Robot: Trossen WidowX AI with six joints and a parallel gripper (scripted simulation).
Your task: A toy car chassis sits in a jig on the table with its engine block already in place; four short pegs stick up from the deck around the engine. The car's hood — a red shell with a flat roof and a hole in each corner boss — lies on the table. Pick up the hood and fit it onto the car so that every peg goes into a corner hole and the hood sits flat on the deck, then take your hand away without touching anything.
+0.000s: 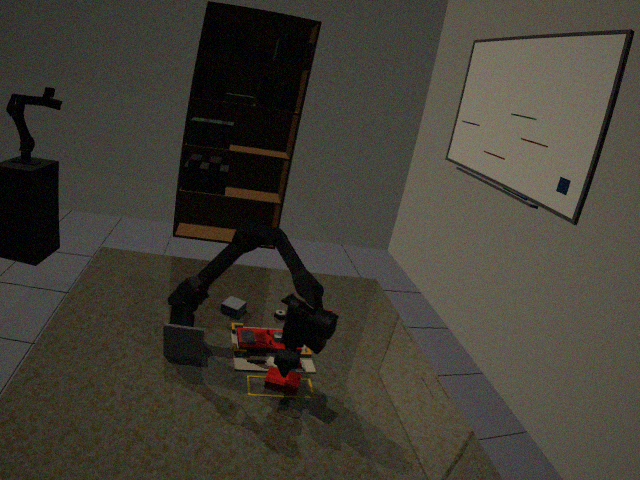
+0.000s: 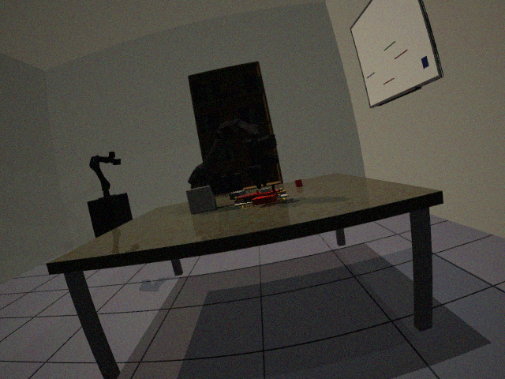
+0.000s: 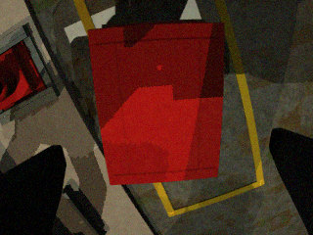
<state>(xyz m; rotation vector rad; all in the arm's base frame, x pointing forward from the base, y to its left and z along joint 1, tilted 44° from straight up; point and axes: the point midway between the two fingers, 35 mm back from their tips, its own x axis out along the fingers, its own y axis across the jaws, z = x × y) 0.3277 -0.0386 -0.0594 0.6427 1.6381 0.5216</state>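
The red hood [image 1: 281,380] [image 2: 265,198] [image 3: 156,117] lies roof up, partly inside the yellow outline and across its line in the wrist view. My gripper [image 3: 169,148] is open and empty above the hood, its fingers wide apart, one beyond each side of the hood. In the top view the gripper partly covers the hood's far edge. The red car chassis [image 1: 261,338] sits in its jig behind the hood; the arm hides its right part. The pegs are too small to tell, and the hood's corner holes do not show.
A pale board [image 1: 241,364] [image 3: 124,212] lies between hood and chassis. The yellow outline [image 1: 248,385] [image 3: 251,127] is on the table. A grey block [image 1: 233,306] and a small round part [image 1: 280,314] lie behind the jig. A grey panel [image 1: 184,343] [image 2: 200,200] stands left; a red cube [image 2: 298,182] lies right.
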